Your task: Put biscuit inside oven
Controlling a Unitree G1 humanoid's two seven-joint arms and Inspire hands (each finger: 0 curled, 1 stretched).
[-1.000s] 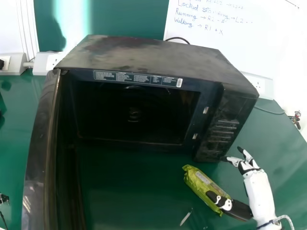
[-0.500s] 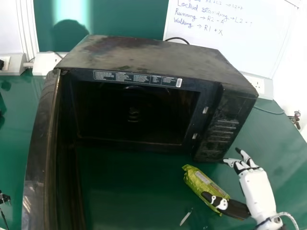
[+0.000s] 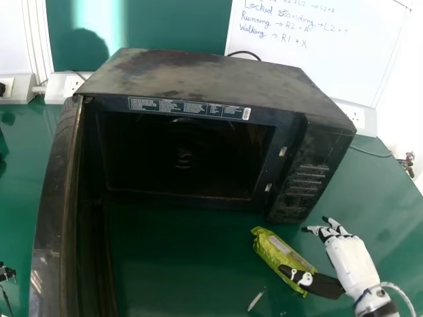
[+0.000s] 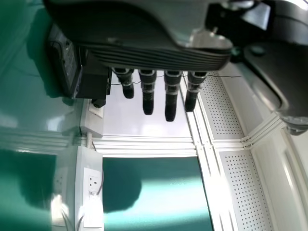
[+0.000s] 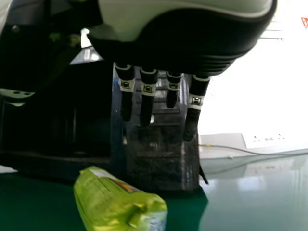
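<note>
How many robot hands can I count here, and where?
2. The right hand is by the green packet, right of the open oven doorway in the head view; the left hand is in the left wrist view.

It's bright in here, the light glaring so hard off the far whiteboard that the white wall at the right looks washed out. On the far left, a pale streak runs down the green panel, with a rounded shadow low on it. The oven is gloomy inside, though its open door catches a glint near its near end. The glossy green tabletop throws back soft sheen at the right, and the foil packet shines.
</note>
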